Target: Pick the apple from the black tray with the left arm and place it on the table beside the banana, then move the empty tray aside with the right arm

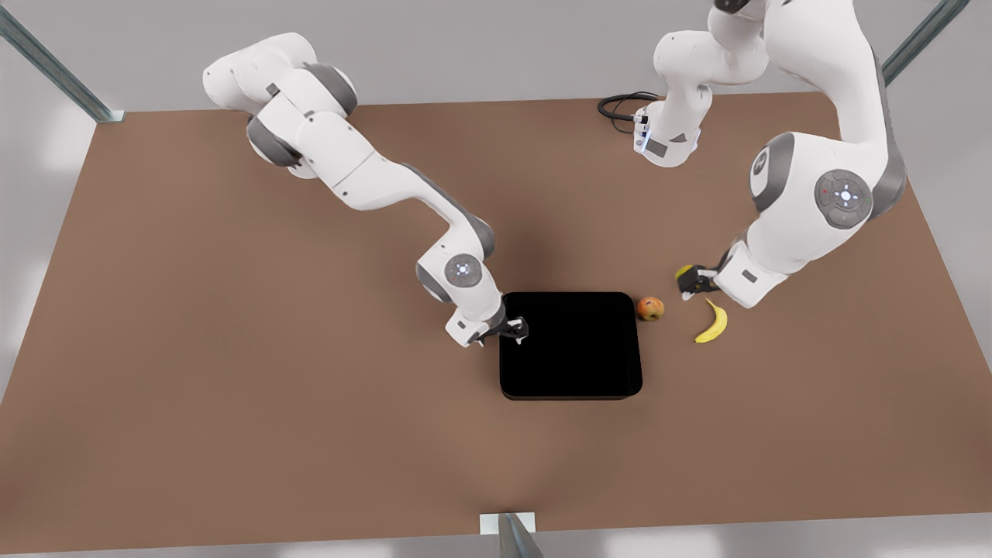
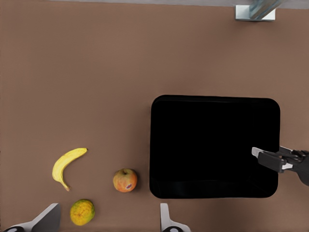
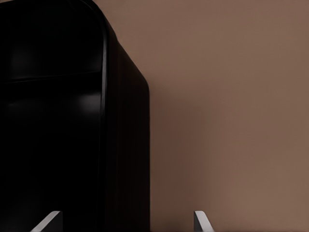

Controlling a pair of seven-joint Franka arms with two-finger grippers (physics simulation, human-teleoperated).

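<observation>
Straddling the tray rim, our right gripper is spread; left gripper, apparently spread, hovers near the apple and banana.

Both arms: glossy white shells, grey joint bands. Round grey caps w/ lit blue-white dots at joints. Black cable looped at one arm's base. Fingers black, light-grey tips.

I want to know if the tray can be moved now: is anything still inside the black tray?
Nothing shows inside the black tray; its floor looks bare, though it is very dark. The apple sits on the table beside it. The right gripper straddles its rim, fingers open.
</observation>
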